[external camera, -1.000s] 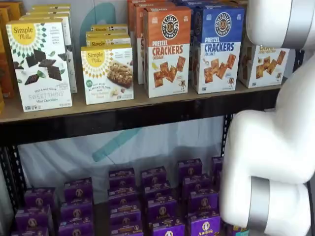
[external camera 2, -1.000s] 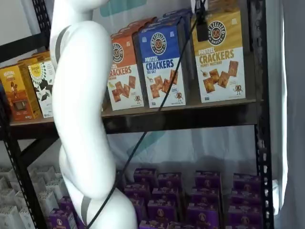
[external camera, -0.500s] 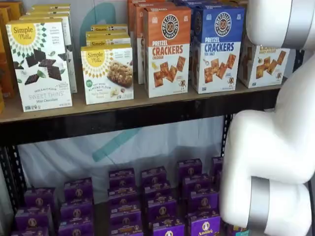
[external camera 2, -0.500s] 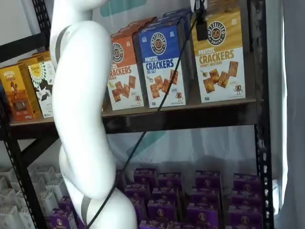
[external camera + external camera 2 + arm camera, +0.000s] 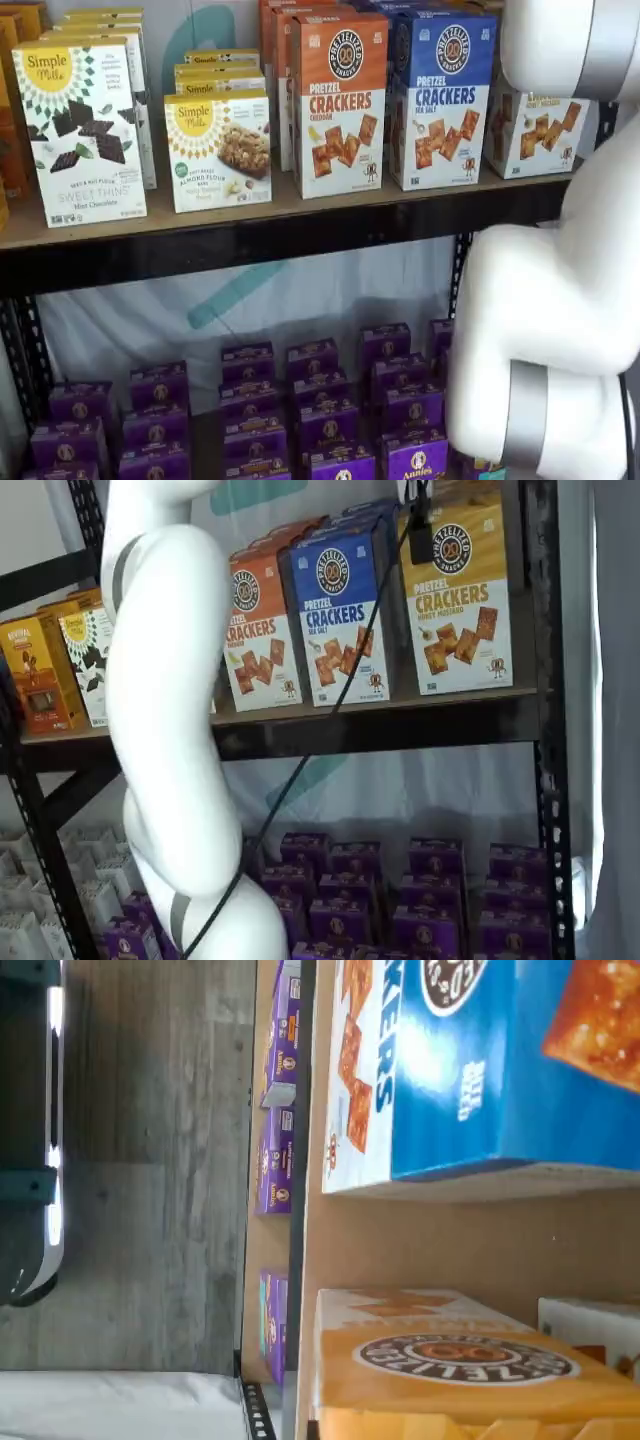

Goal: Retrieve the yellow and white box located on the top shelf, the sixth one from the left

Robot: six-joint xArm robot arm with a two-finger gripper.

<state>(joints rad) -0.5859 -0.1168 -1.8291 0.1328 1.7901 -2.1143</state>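
The gripper [image 5: 421,542] shows in a shelf view only as a dark finger hanging from the top edge with its cable beside it, seen against the upper left corner of the yellow and white box [image 5: 458,595]; no gap between two fingers can be made out, so whether it is spread or closed on that box I cannot tell. That honey mustard pretzel crackers box stands upright at the right end of the top shelf [image 5: 400,730], its long axis vertical, its printed face toward the cameras. Just to its left stands the blue-and-white sea salt crackers box [image 5: 338,615], with a narrow strip of bare board between them, then the orange-and-white cheddar box [image 5: 257,630]. In a shelf view the white arm [image 5: 560,300] covers much of the target [image 5: 535,135]. The wrist view shows the golden printed face with its round logo [image 5: 465,1358] close under the camera and the blue box's side beyond the gap. If the target is already in the grip, the coming move is to lift it and pull it out off the shelf, keeping clear of the blue neighbour
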